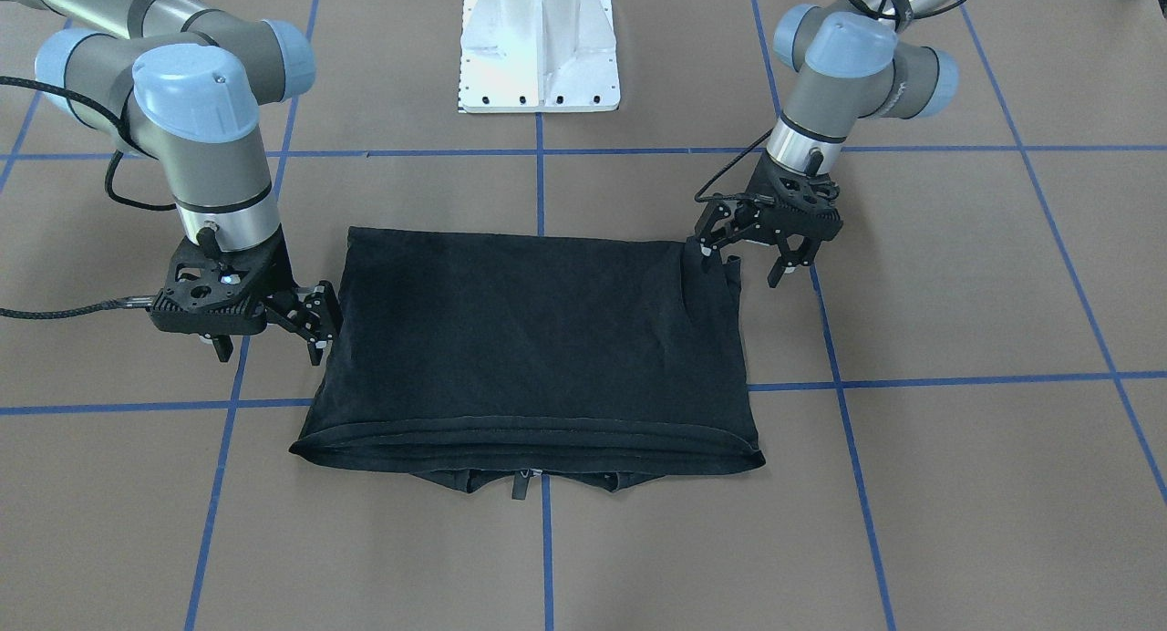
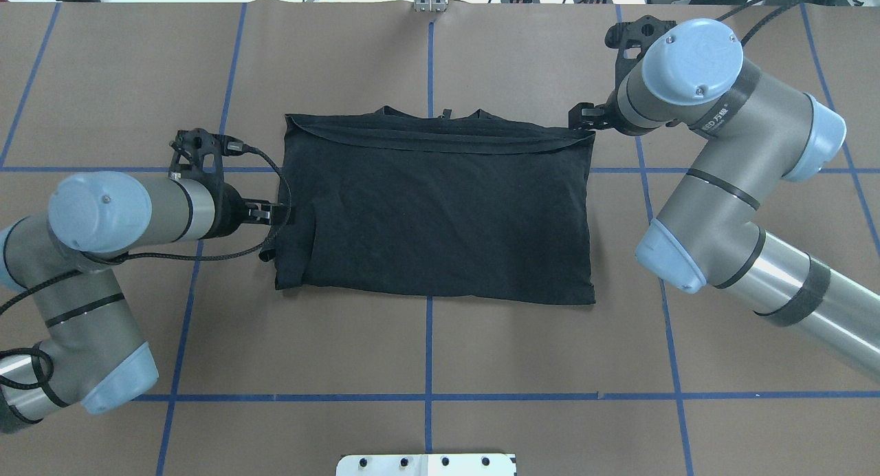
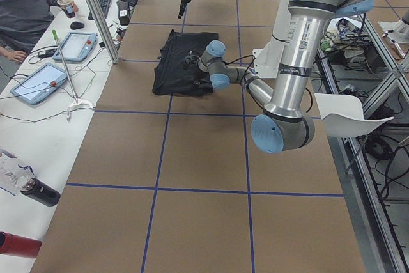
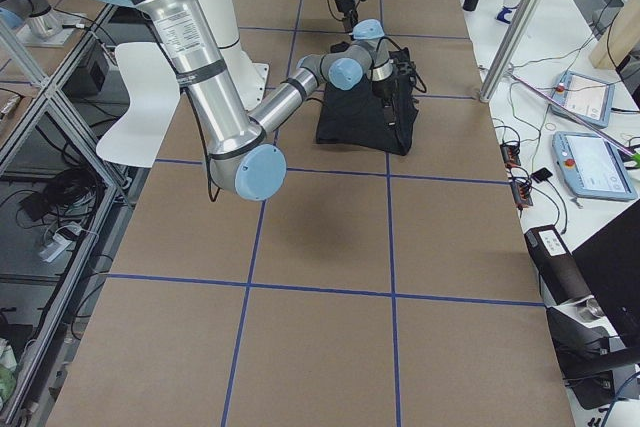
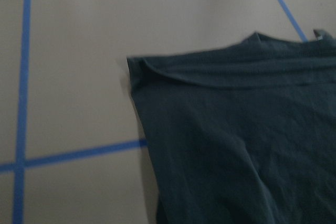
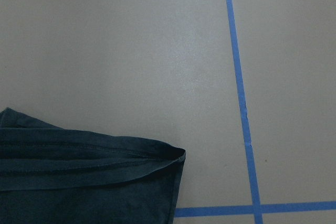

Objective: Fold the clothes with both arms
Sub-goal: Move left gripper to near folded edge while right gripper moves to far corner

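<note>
The black T-shirt (image 1: 538,339) lies folded into a flat rectangle on the brown table, plain side up, and its logo is hidden. Its collar and tag peek out at the edge far from the robot (image 1: 520,481). My left gripper (image 1: 743,257) is open at the shirt's corner near the robot, one finger close to the cloth, holding nothing. My right gripper (image 1: 267,348) is open beside the opposite side edge, just off the cloth. Overhead, the left gripper (image 2: 271,211) and the right gripper (image 2: 584,118) flank the shirt (image 2: 440,214). The wrist views show only shirt corners (image 5: 247,145) (image 6: 79,182).
The white pedestal base (image 1: 538,47) stands behind the shirt. Blue tape lines (image 1: 542,184) grid the table. In the exterior left view a seated operator (image 3: 25,11) and tablets (image 3: 38,84) are at a side bench beyond the table's far edge.
</note>
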Motion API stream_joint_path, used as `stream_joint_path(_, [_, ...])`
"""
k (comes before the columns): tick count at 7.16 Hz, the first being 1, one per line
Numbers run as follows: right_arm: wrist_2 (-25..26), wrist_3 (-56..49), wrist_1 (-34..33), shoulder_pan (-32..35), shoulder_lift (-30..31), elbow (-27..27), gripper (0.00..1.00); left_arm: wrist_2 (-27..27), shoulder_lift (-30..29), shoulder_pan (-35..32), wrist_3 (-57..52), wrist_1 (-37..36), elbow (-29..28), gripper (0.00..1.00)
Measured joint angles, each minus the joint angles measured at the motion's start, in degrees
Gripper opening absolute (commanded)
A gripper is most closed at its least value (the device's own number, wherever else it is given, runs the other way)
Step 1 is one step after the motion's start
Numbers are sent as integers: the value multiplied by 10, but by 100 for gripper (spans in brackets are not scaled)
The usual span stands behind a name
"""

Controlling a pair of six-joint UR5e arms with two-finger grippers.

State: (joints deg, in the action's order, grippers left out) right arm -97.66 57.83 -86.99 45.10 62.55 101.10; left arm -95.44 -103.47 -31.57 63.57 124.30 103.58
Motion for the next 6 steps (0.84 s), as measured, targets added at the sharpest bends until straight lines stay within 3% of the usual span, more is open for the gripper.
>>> stream_joint_path(4, [0, -2, 15, -1, 1, 0, 100, 1, 24, 42, 55, 24, -5, 57])
stream_joint_path(6, [2, -2, 16, -3, 1, 0, 100, -1, 24, 49, 62, 24, -5, 30])
